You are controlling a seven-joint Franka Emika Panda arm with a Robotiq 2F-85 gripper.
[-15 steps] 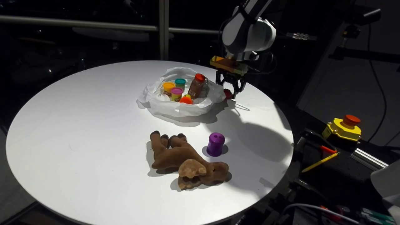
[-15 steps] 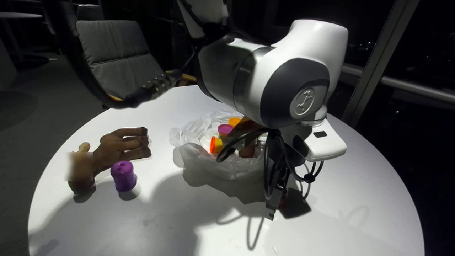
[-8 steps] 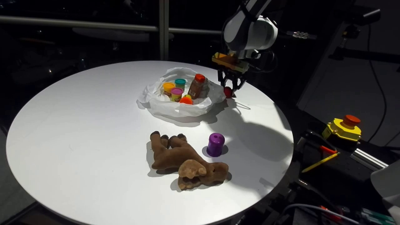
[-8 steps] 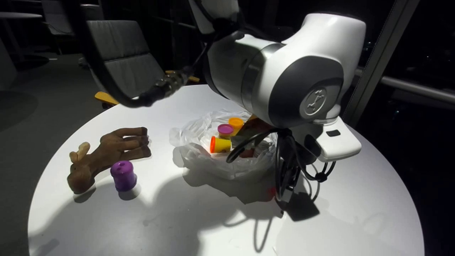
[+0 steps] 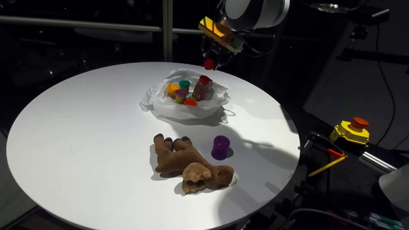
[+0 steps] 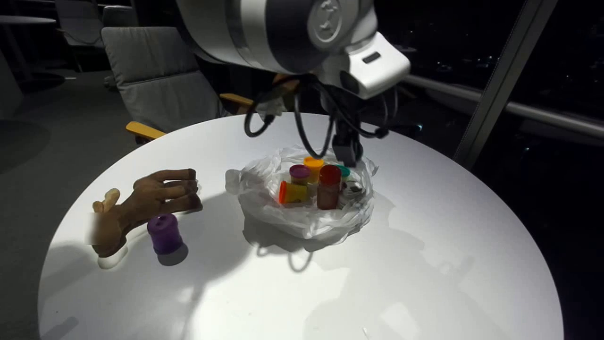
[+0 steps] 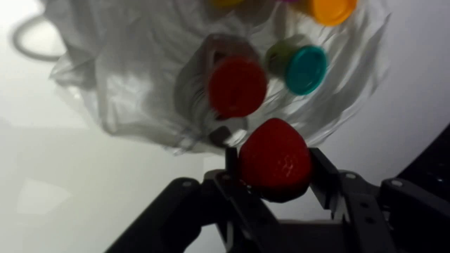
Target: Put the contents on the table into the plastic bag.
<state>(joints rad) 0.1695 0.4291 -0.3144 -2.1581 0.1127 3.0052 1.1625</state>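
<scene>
Resting on the table (image 6: 420, 264) in an exterior view, the stuffed animal (image 6: 147, 198) and purple cup (image 6: 165, 234) are seemingly awaiting packing; rightward, the bag (image 6: 309, 225) is gaping; near its edge, fingers (image 7: 323, 176) are gripping a red strawberry (image 7: 276, 158), likely for dropping inside.

The room reaches me mostly dark, a strong light falling only mid-scene; in an exterior view I see a grey padded chair (image 6: 155, 71) with wood-toned armrests (image 6: 145, 130), a further chair (image 6: 78, 23) and a distant table (image 6: 23, 20) farther back, and grey floor (image 6: 33, 165); in both exterior views, a metal post (image 6: 503, 80) and rail (image 6: 552, 116) cross a dark window (image 6: 561, 61) with tiny lights.
</scene>
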